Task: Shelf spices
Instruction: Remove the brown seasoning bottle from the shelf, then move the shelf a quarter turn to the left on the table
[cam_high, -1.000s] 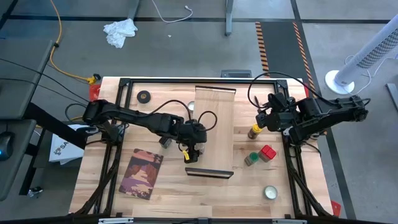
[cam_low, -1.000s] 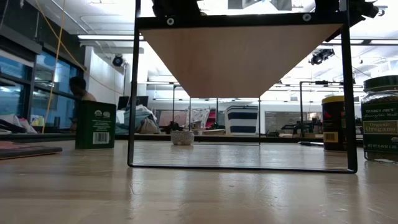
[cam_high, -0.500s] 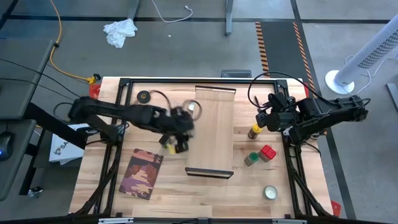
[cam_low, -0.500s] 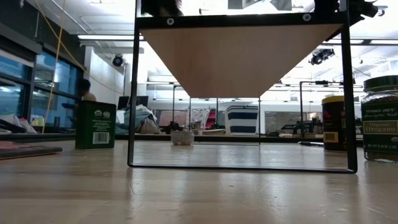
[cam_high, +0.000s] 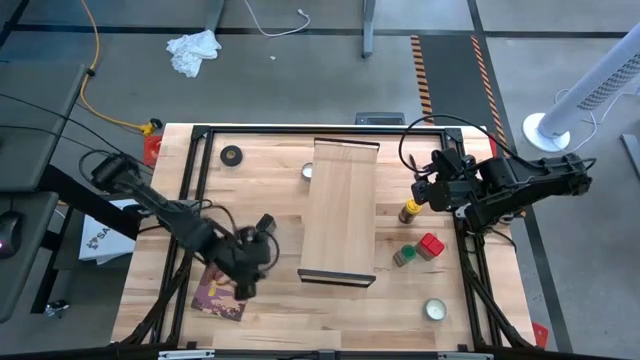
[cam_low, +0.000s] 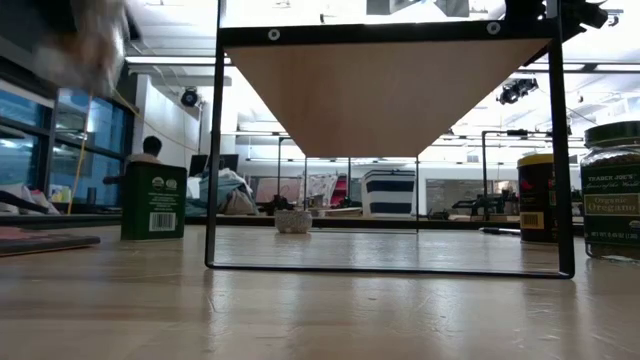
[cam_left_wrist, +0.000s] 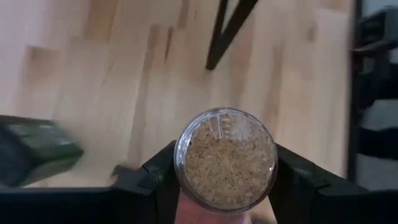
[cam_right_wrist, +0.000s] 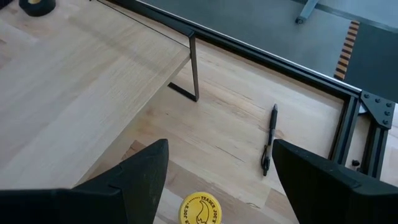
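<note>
The shelf (cam_high: 340, 210), a long light-wood board on thin black legs, stands mid-table. My left gripper (cam_high: 250, 268) is near the table's left front, over a flat patterned book (cam_high: 220, 290), shut on a small clear jar of tan granules (cam_left_wrist: 226, 158). The black square tin (cam_high: 265, 222) stands just beyond it. My right gripper (cam_high: 425, 190) hangs open above the yellow-lidded jar (cam_high: 408, 210), whose lid (cam_right_wrist: 200, 210) shows between its fingers, untouched. The green-lidded jar (cam_high: 403, 256) and the red-topped one (cam_high: 430, 245) stand right of the shelf. A tiny pale-lidded jar (cam_high: 307, 172) stands by its far left corner. My left gripper pinches the clear jar's round wall (cam_left_wrist: 180, 163) between its two fingers, one on each side. The jar's clear round end faces the wrist camera and the granules show through it. The table shows behind the jar; its other end is hidden.
A black tape roll (cam_high: 232, 155) lies at the far left. A flat round pale tin (cam_high: 433, 310) lies at the near right. A pen (cam_right_wrist: 268, 140) lies beyond the yellow-lidded jar. The table's black frame (cam_high: 200, 135) runs along its edges.
My left gripper has swung away from the shelf's left side, first toward the far edge, then toward the table's left and near edges, and now stands over the book. My right arm has kept still.
</note>
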